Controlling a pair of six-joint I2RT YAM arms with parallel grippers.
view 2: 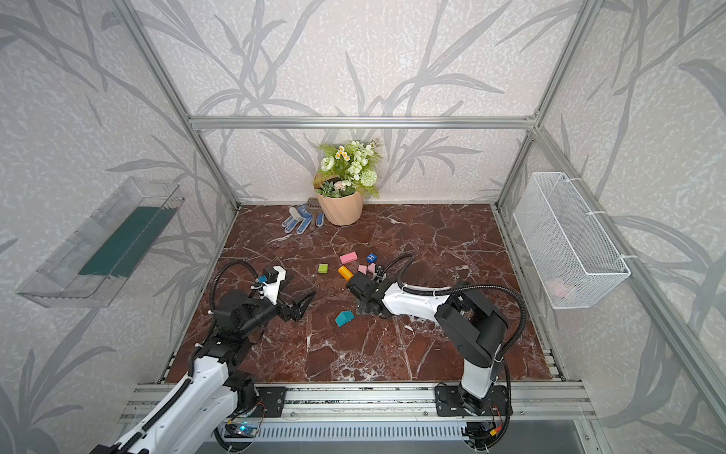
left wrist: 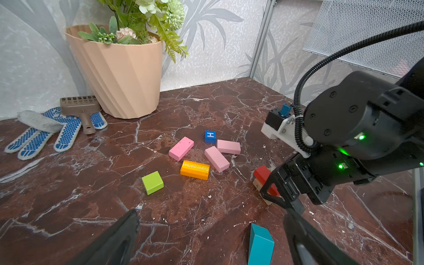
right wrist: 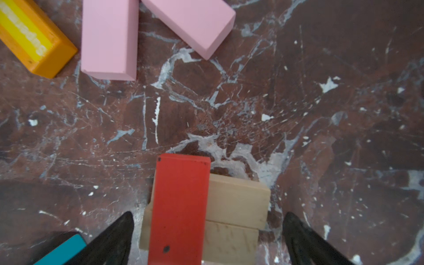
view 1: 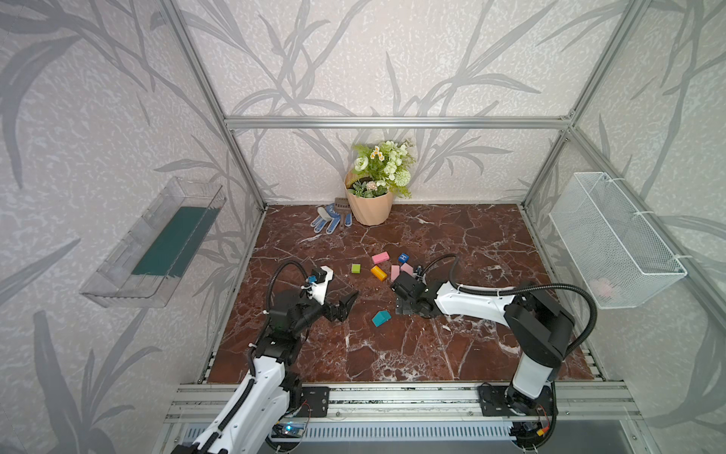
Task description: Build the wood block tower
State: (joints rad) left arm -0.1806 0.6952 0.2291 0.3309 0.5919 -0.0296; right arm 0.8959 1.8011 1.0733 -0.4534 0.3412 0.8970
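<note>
Tower [left wrist: 261, 175] has only two layers: a red block [right wrist: 181, 206] across a tan base [right wrist: 236, 202]. Well left of the tower, the left gripper [view 1: 347, 306] hangs empty, fingers spread. Closer in, green cube [left wrist: 152, 182], teal house piece [left wrist: 260, 245], orange block [left wrist: 195, 169], three pink blocks [left wrist: 216, 159] and blue H cube [left wrist: 210, 136] lie loose on the worktop [left wrist: 68, 183], all unstacked. At the tower, the right gripper [right wrist: 208, 215] has its fingers released either side, gripping nothing.

A robot lab cell dressed up like a home — bare aluminium frame [view 1: 396, 122], leaf-print wallpaper panels [view 1: 118, 118], marble-look tabletop [view 1: 471, 236], a flowerpot [view 1: 371, 206].
</note>
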